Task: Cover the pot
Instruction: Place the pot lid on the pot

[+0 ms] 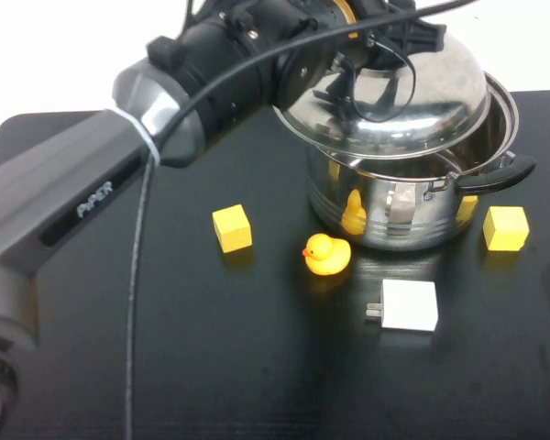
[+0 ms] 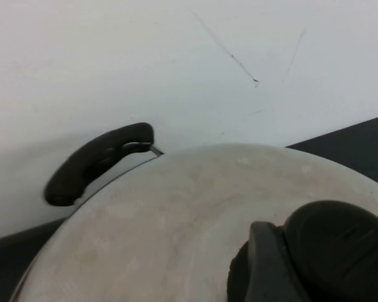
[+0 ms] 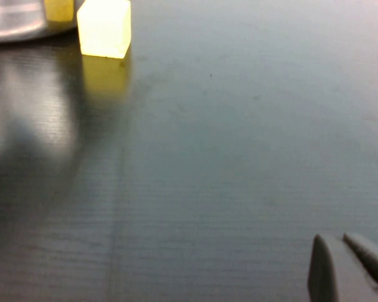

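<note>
Readable on the side of the left arm (image 1: pixel 73 197), in pale letters on grey: "PIPER". No other writing legible anywhere.

Reaching from the near left corner diagonally up and across to the far right, grey forearm first, then a black wrist section wrapped by a black cable (image 1: pixel 142 229). Ending at the left gripper (image 1: pixel 399 32), above the lid (image 1: pixel 390 96) at its knob (image 2: pixel 331 251). Closed on the knob, by the look of the lid hanging tilted from it, though the fingers themselves are mostly hidden behind the wrist and cable.

Tilted, that domed steel lid: far-left edge raised, the whole lid held up above the pot (image 1: pixel 412 206), not seated on it. Standing at the far right of the black table (image 1: pixel 211 367), the pot, shiny steel, one black side handle (image 1: pixel 506 174) pointing right. Seen from the left wrist: the lid's pale dome, the black knob close up, and a black pot handle (image 2: pixel 94 165) beyond the lid's edge against a white wall.

Just in front of the pot, nearly touching its wall, a yellow rubber duck (image 1: pixel 327 254). Left of the duck, a yellow block (image 1: pixel 232 227). Right of the pot, just beside it, a second yellow block (image 1: pixel 505 228). Nearer than the duck, a white plug adapter (image 1: pixel 408 305), prongs pointing left.

Low over bare table, the right gripper (image 3: pixel 349 267), out of the high view. Fingers pressed together, holding nothing.
</note>
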### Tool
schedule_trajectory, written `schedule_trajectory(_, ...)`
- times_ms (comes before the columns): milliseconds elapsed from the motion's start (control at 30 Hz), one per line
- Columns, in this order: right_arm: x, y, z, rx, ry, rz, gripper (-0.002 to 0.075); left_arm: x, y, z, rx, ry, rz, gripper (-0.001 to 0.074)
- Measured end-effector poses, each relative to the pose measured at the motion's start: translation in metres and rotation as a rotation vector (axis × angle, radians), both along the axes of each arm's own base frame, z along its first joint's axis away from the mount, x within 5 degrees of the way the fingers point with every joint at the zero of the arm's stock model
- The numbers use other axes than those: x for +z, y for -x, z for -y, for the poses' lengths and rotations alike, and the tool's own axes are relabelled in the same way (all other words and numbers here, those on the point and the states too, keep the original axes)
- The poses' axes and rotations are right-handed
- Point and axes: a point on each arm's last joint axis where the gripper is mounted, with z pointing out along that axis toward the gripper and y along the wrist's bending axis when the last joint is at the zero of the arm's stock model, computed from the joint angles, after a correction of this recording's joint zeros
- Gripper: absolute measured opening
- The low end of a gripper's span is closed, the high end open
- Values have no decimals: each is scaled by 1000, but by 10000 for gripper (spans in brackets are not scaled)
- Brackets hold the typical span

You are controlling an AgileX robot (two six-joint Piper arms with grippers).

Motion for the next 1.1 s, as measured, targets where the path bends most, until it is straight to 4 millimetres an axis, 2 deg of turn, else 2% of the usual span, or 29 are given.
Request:
schedule_trajectory(400, 0, 0, 0, 0, -1, 0, -2, -26, -4, 27, -75, -45, 53, 333)
schedule_trajectory(1100, 0, 0, 0, 0, -1, 0, -2, -32, -7, 31, -83, -44, 62, 333)
